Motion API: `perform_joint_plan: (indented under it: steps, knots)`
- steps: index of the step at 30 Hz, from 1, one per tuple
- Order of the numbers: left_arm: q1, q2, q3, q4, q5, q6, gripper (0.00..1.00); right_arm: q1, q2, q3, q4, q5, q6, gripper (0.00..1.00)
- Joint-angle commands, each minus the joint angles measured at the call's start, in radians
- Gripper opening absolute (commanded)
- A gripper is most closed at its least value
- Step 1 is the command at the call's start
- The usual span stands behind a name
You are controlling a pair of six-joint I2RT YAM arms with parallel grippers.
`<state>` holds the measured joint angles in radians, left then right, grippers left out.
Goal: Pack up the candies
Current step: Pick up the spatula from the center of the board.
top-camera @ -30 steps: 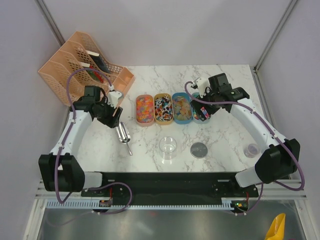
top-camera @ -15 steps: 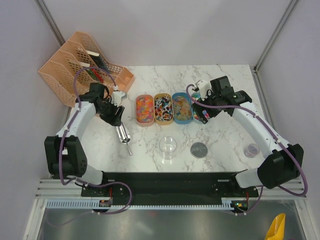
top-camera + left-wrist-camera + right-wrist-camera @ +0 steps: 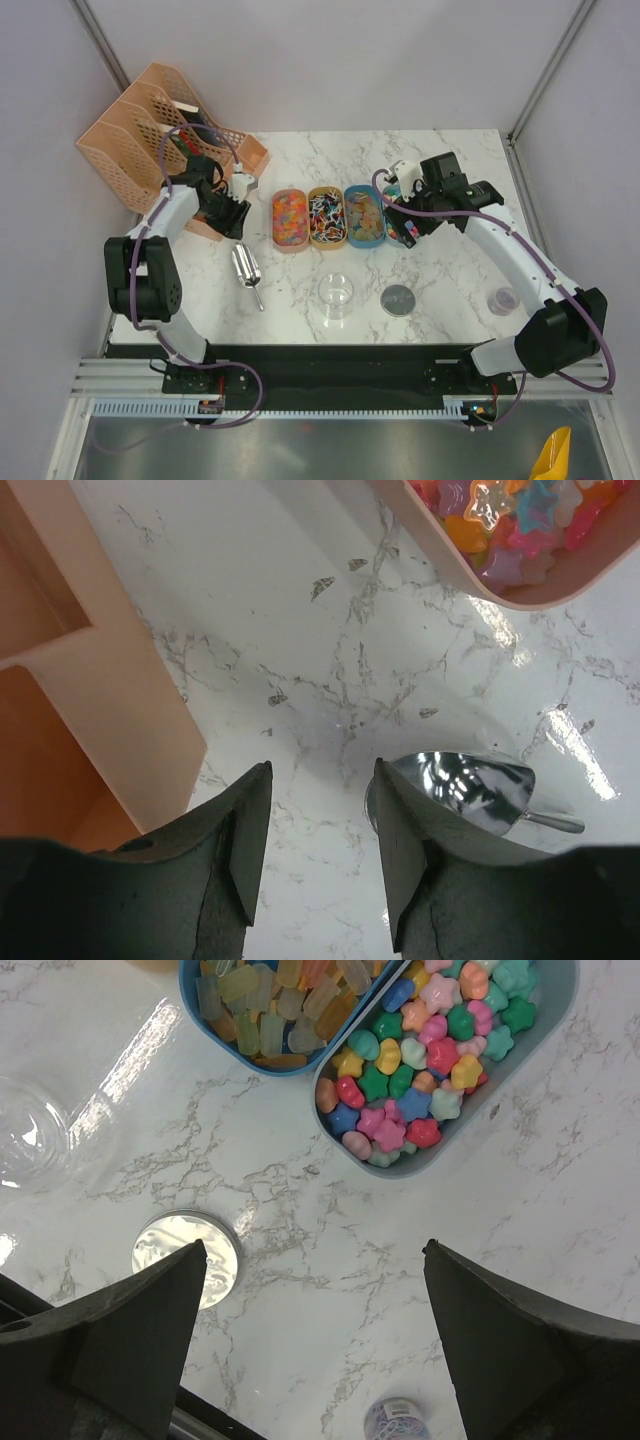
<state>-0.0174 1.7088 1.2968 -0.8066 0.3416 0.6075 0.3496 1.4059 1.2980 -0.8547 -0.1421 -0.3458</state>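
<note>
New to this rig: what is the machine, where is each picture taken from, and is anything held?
It is a robot: a left arm and a right arm bolted at the near edge of a marble table. One picture comes from a fixed camera overhead, the other two from a camera on each wrist. On the table: four oval trays of candies, a metal scoop, clear cup, grey lid and small jar; a peach rack stands far left. Nothing is held: the left fingers stand apart beside the scoop, the right fingers wide above star candies.
</note>
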Motion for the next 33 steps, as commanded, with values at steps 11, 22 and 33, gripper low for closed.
perform_joint_plan:
  steps: [11,22,33]
  knots:
    - [0.063,0.011,0.154,-0.279,0.178,0.161,0.6,-0.054,-0.031,-0.009,-0.017,-0.019,-0.025,0.98]
    - [0.065,0.135,0.14,-0.31,0.168,0.189,0.6,-0.06,-0.01,0.007,-0.023,-0.031,-0.035,0.98]
    - [0.063,0.187,0.139,-0.338,0.165,0.219,0.54,-0.07,-0.019,-0.012,-0.027,-0.048,-0.041,0.98]
